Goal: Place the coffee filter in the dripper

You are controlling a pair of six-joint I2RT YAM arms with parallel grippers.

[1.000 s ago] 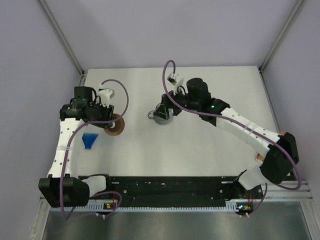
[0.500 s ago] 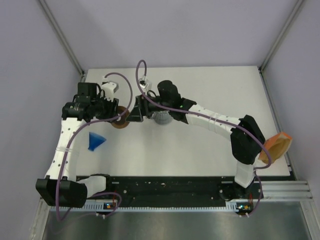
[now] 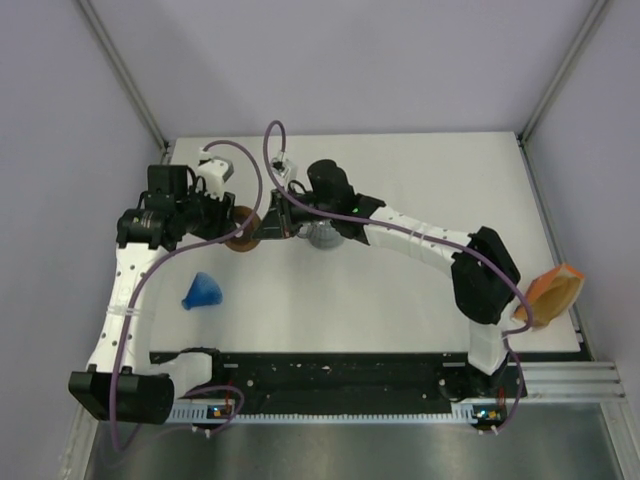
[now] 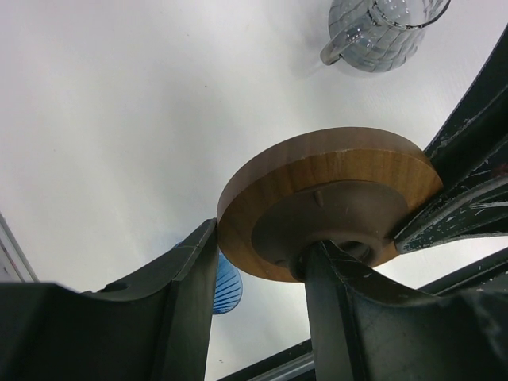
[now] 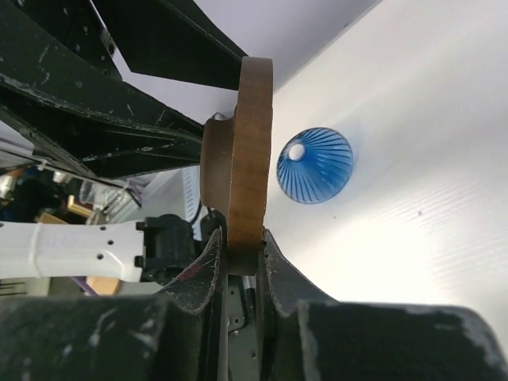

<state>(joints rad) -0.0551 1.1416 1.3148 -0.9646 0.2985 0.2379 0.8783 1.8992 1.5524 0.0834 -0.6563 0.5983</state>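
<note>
Holds a round wooden disc (image 4: 325,171) above the bench (image 3: 400,300) with both arms. Clamps it in the left gripper (image 4: 262,246), one finger against the rim and the other at the dark hub underneath. Pinches the disc's edge in the right gripper (image 5: 238,254), closed on both faces of the wood. Finds the blue dripper (image 3: 203,292) tipped on its side on the bench, apart from the disc, nearer the arm bases than the left gripper. Shows a glass mug (image 3: 322,240) just beside the right gripper and an orange pack (image 3: 555,288) at the bench's right edge.
</note>
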